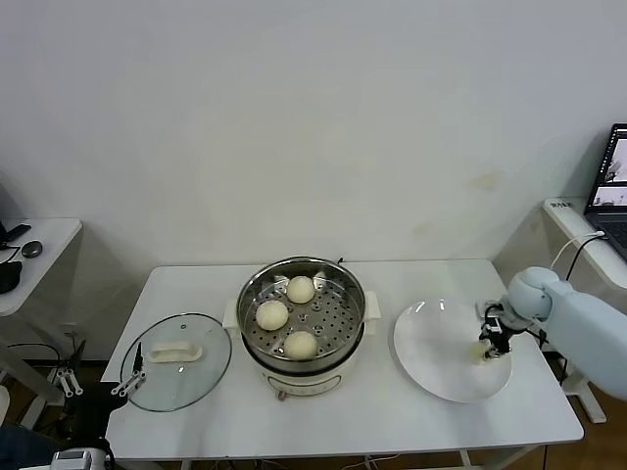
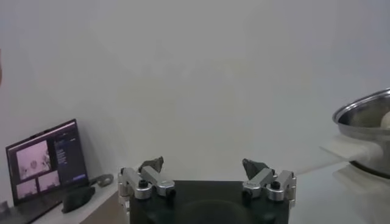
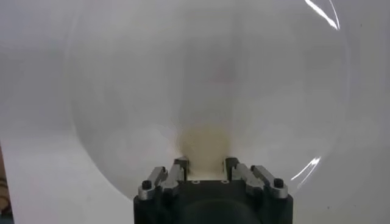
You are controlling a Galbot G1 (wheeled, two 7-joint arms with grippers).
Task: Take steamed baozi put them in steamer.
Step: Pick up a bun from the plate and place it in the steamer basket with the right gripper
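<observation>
The steamer [image 1: 348, 294], a shiny steel pot on a white base, stands mid-table with three cream-white steamed baozi on its perforated tray [image 1: 301, 289] [image 1: 271, 314] [image 1: 301, 344]. A fourth baozi [image 1: 485, 351] lies on the right side of the flat white plate [image 1: 431, 343]. My right gripper [image 1: 493, 340] reaches down onto it. In the right wrist view the gripper [image 3: 205, 163] is shut on that baozi [image 3: 204, 141], a finger on each side, over the plate [image 3: 122, 91]. My left gripper [image 2: 203, 165] hangs open and empty off the table's left front corner [image 1: 97, 382]. The left wrist view shows part of the steamer [image 2: 365, 122].
A round glass lid [image 1: 176, 360] with a white handle lies flat left of the steamer. A laptop [image 1: 612, 186] sits on a side table at the far right. Another side table [image 1: 39, 255] with a mouse stands at the left.
</observation>
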